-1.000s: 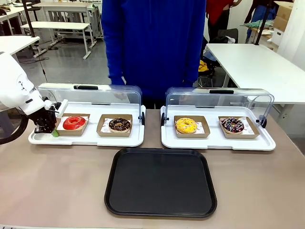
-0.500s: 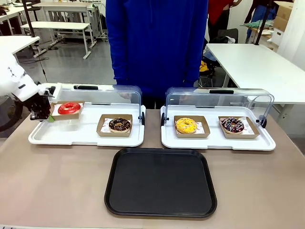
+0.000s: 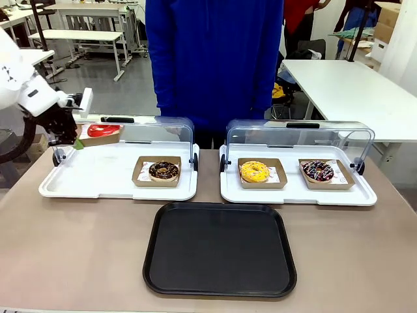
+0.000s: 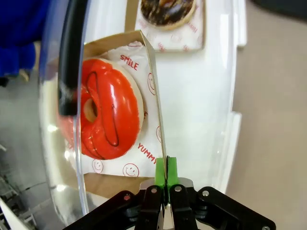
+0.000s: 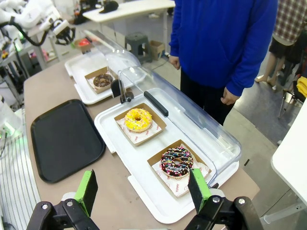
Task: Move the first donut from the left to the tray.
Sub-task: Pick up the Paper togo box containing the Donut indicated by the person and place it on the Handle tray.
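Note:
The red glazed donut [image 3: 101,130] lies in its shallow brown box [image 3: 104,138], held in the air above the left end of the left white tray [image 3: 98,186], partly under its clear lid. My left gripper [image 3: 75,143] is shut on the box's front wall. In the left wrist view the green pads [image 4: 160,170] pinch that thin cardboard wall, with the red donut [image 4: 108,115] just beyond them. The black tray [image 3: 219,248] lies flat at the table's near middle. My right gripper [image 5: 143,186] hangs open high over the table's right end, nothing between its fingers.
A chocolate donut [image 3: 163,171] remains in the left white tray. A yellow donut [image 3: 255,171] and a sprinkled donut [image 3: 318,171] sit in the right white tray [image 3: 296,192]. Both clear lids stand open at the back. A person in blue [image 3: 212,59] stands at the far side.
My left gripper has lifted the boxed red donut off the left white tray and raised it up and slightly back. The box now tilts a little.

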